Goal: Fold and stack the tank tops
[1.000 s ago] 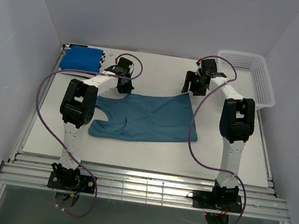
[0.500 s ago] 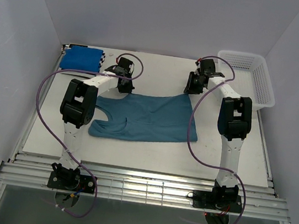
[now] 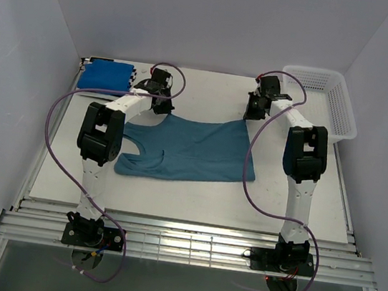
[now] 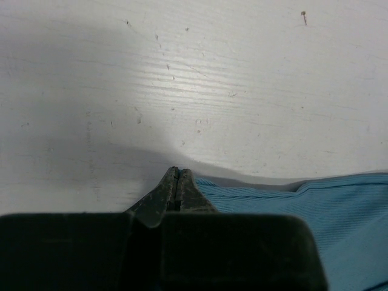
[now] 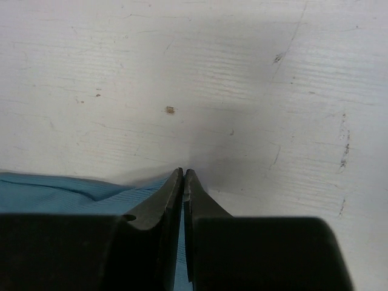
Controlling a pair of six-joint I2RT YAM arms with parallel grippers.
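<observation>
Here the basket (image 3: 347, 118) stands apart from the teal top (image 3: 193, 153).

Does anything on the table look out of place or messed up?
Nothing stands out. The teal top lies spread out, left gripper and right gripper pinching its far corners; the blue top sits folded at far left.

white tabletop (image 3: 194, 196): matte, painted wood grain. wrist views show it scuffed, with fine scratches, a small brown speck (image 5: 170, 110) and a short dark mark (image 4: 303, 16) toward the far right.
white mesh basket (image 3: 347, 113): far right corner, sitting on the table's edge against the right wall.
enclosure walls (image 3: 219, 19): plain white on left, far and right.
aluminium rails (image 3: 187, 246): run along the near edge.
</observation>
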